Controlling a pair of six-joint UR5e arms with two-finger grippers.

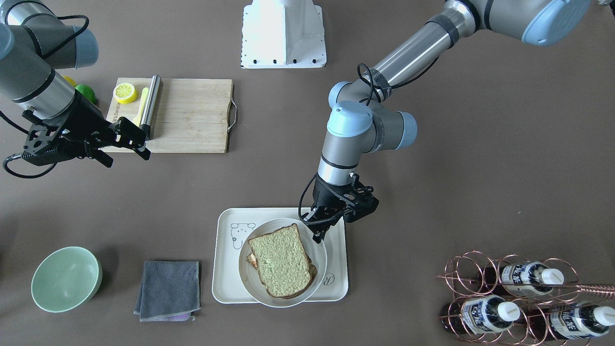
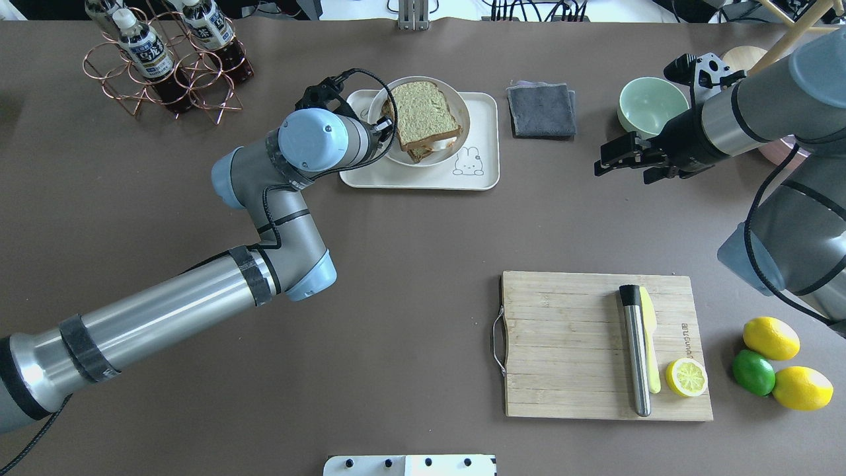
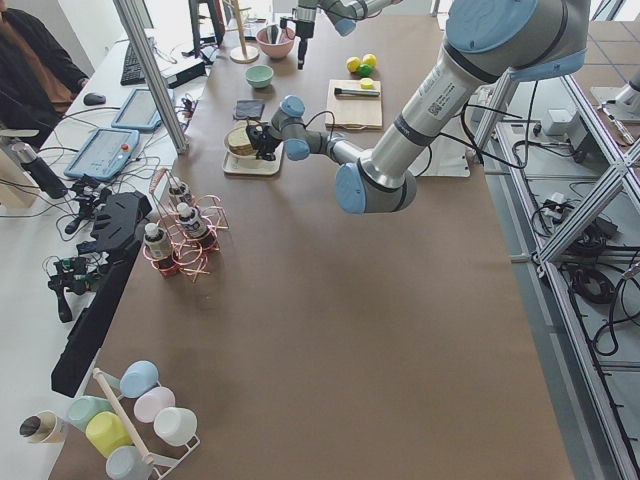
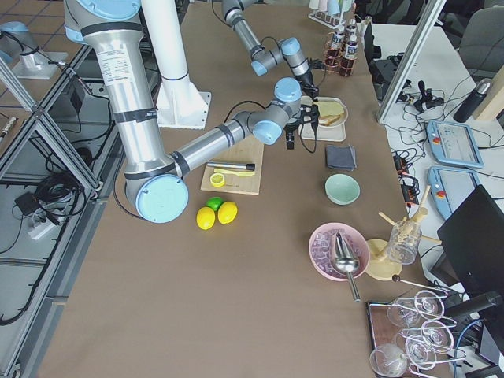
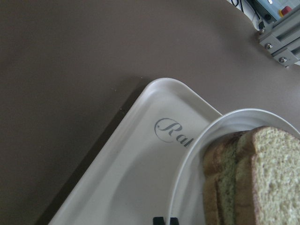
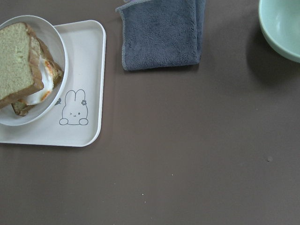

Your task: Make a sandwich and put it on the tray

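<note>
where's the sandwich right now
Overhead view, top centre: the sandwich sits on the plate, which is on the tray, just left of the grey cloth in that view.

One fixed camera faced the robot [image 1: 283,33] across the table [image 1: 432,192], looking steeply down; another looked down from behind. Two side cameras viewed along it from either end. The left wrist camera sat close over the tray [image 5: 136,164], the right higher; all six showed it.
</note>
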